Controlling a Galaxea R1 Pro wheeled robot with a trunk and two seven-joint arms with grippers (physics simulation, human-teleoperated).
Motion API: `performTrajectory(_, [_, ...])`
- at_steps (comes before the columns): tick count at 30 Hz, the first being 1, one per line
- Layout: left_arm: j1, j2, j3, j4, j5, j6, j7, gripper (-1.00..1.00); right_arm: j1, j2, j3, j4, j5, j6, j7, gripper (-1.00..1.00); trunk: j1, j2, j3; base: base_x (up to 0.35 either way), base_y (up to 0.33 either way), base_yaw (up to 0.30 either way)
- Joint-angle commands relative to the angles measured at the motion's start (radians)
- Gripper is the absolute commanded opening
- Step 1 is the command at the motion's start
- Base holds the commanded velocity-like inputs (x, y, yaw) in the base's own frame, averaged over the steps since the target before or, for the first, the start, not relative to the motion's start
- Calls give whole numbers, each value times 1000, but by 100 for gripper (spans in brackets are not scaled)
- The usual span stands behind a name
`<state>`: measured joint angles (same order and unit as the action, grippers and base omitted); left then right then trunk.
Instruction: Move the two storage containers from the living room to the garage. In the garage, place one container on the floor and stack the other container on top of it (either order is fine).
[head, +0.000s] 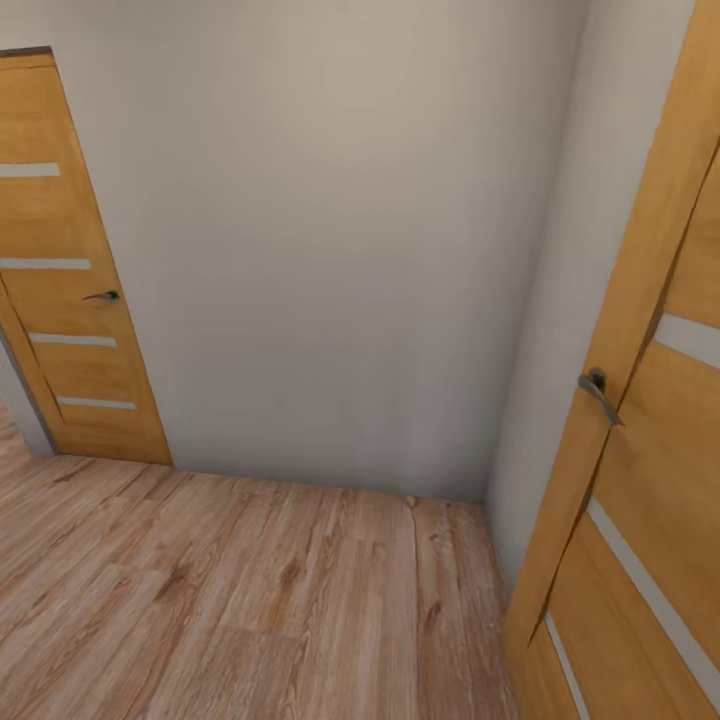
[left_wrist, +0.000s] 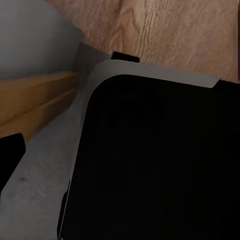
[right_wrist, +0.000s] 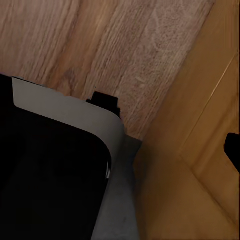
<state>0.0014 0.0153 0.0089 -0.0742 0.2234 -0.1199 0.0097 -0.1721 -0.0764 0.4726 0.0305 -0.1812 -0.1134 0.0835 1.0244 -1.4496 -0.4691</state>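
Note:
The two storage containers are out of view. I face a corner of pale grey walls (head: 340, 250) over light wood plank floor (head: 230, 600). The left wrist view looks down on my own black base with a white rim (left_wrist: 150, 165), and a dark fingertip (left_wrist: 10, 157) pokes in at the picture's edge. In the right wrist view the same black base (right_wrist: 50, 175) sits beside a wooden door, with one dark fingertip (right_wrist: 233, 150) at the edge. Nothing is seen between the fingers.
A wooden door with a lever handle (head: 100, 296) stands shut at the far left. Another wooden door (head: 650, 450) with a grey handle (head: 598, 390) is close on my right. The plank floor stretches towards the lower left.

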Motion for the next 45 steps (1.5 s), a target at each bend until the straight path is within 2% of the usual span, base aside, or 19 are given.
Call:
performTrajectory(1, [0,0,0,-1,4,-1,1,100,-1,0,7,3,-11,-6,6,100,1,0,-1,322,0,0])
performTrajectory(36, [0,2,2,-1,4,2,1,100,-1,10,11,2,0,0,1,100,1,0,-1,322,0,0])
performTrajectory(45, [0,2,1,-1,4,0,1,100,-1,10,11,2,-2,-2,-1,100,1,0,-1,322,0,197])
